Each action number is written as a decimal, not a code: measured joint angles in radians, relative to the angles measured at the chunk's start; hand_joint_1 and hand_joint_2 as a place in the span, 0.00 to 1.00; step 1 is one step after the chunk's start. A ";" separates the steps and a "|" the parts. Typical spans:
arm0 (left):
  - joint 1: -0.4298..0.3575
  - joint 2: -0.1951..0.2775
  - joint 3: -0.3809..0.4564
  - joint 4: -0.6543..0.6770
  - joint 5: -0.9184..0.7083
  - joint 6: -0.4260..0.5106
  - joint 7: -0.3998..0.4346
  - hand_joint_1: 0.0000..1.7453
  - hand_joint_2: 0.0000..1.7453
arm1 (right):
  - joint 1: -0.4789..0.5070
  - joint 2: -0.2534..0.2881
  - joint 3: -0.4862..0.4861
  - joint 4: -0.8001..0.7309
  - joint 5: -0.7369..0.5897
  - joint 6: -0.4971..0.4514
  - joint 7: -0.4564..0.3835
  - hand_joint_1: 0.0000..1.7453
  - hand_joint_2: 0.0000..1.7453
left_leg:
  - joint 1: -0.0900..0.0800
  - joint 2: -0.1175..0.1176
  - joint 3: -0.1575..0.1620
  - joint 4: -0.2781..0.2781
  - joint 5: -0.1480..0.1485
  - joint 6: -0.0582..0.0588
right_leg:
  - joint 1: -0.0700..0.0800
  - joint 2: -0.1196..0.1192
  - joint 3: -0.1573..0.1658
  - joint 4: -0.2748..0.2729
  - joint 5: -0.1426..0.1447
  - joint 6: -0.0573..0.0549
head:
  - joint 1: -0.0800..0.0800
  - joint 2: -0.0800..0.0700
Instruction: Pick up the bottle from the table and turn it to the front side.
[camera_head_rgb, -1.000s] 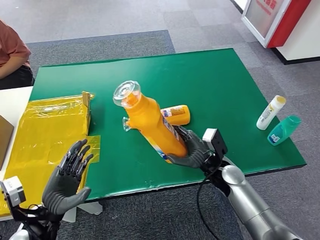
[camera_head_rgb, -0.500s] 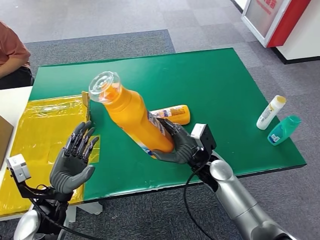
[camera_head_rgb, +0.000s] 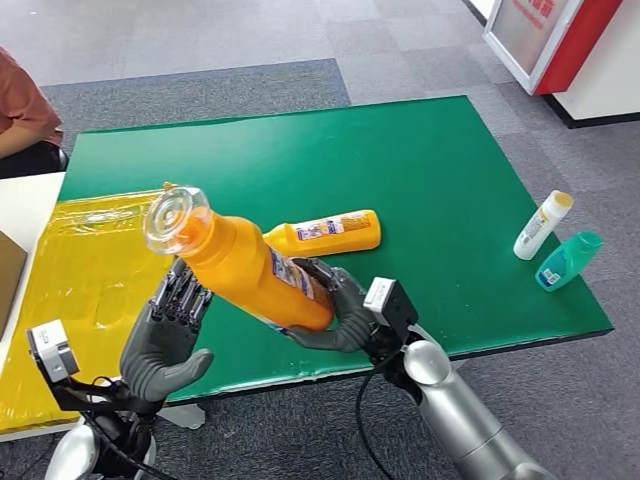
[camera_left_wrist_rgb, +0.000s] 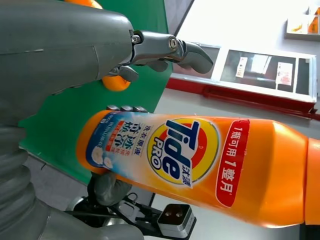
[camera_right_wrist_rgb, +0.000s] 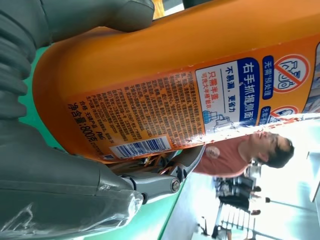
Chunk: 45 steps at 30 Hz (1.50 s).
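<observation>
Above the table's near edge: your right hand grips the base of the orange bottle, now swung lower and leftward.
Left hand: risen under the neck, thumb spread, holding nothing.
Meaning: you're set for a handover; the back label faces your right wrist.

The right robot hand reaches in on a silver arm bent at the wrist, its dark fingers and thumb wrapped around the base of the orange bottle, which it holds tilted, cap end angled up toward the left robot hand. The left robot hand is raised palm up just under the bottle's neck, fingers close together and thumb spread; whether they touch the bottle cannot be told.
</observation>
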 joint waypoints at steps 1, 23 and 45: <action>0.004 0.000 -0.006 -0.004 -0.001 0.000 -0.001 0.00 1.00 | 0.005 0.003 0.001 -0.001 0.003 -0.001 -0.001 1.00 1.00 | 0.000 0.000 0.000 0.000 0.000 0.000 | 0.000 0.000 0.000 0.000 0.000 0.000 | 0.000 0.000; -0.032 -0.002 -0.038 -0.015 -0.061 0.065 0.016 0.00 1.00 | -0.002 0.064 0.068 0.012 0.058 -0.015 0.010 1.00 1.00 | 0.000 0.000 0.000 0.000 0.001 0.000 | 0.000 0.000 0.000 0.000 0.000 0.000 | 0.000 0.000; -0.117 -0.034 -0.053 0.007 -0.033 0.035 0.046 0.00 1.00 | -0.037 0.077 0.127 0.027 0.100 -0.062 0.005 1.00 1.00 | 0.000 0.000 0.000 0.000 0.001 -0.001 | 0.000 0.000 -0.001 0.000 0.000 0.000 | 0.000 0.000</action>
